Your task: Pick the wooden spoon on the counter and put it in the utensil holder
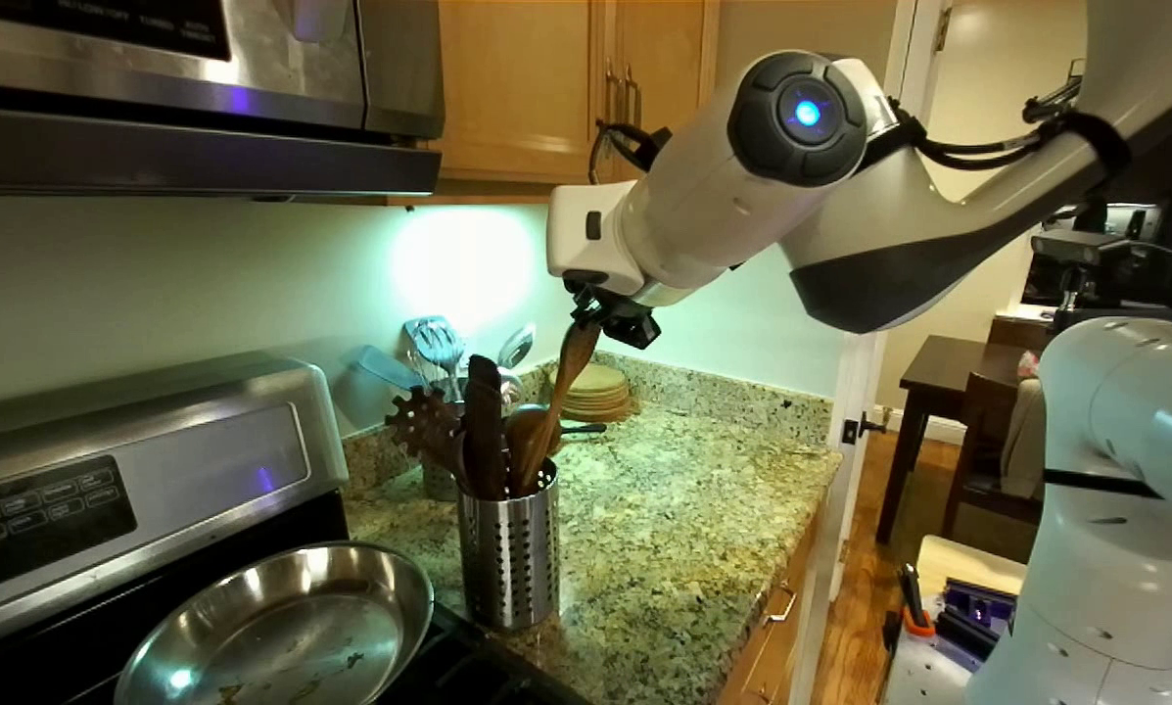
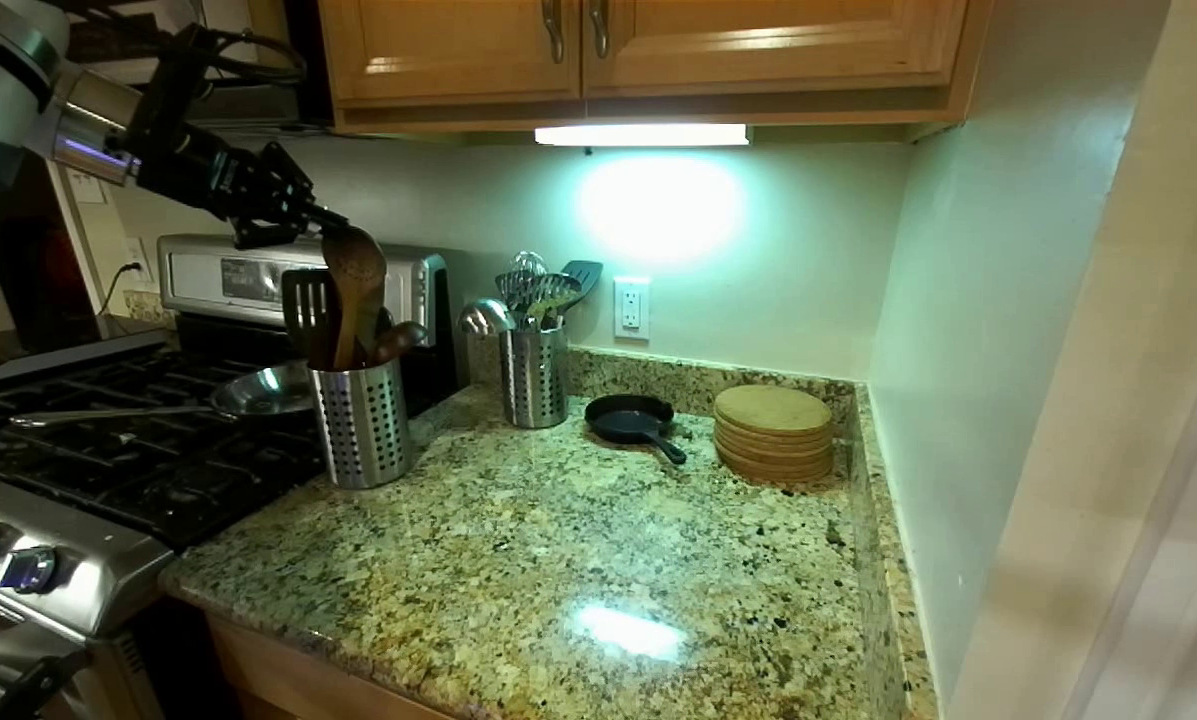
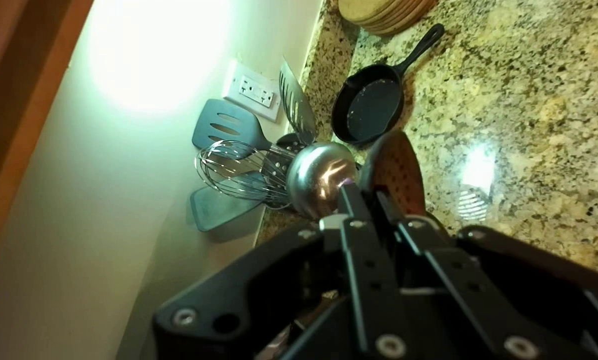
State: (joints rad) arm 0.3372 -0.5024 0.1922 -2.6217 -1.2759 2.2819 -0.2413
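Observation:
The mid-brown wooden spoon stands bowl up, its handle running down into the perforated steel utensil holder; the handle's lower end is hidden inside. In an exterior view the spoon leans at a slant among darker utensils in the holder. At the top of the bowl, my gripper is shut on the spoon. In the wrist view the rim of the perforated spoon bowl sits in the thin gap of the gripper. The holder rests on the granite counter.
A steel frying pan lies on the stove beside the holder. Another steel holder with a ladle and whisk stands behind. A small black skillet and stacked round boards are farther along. Cabinets hang above.

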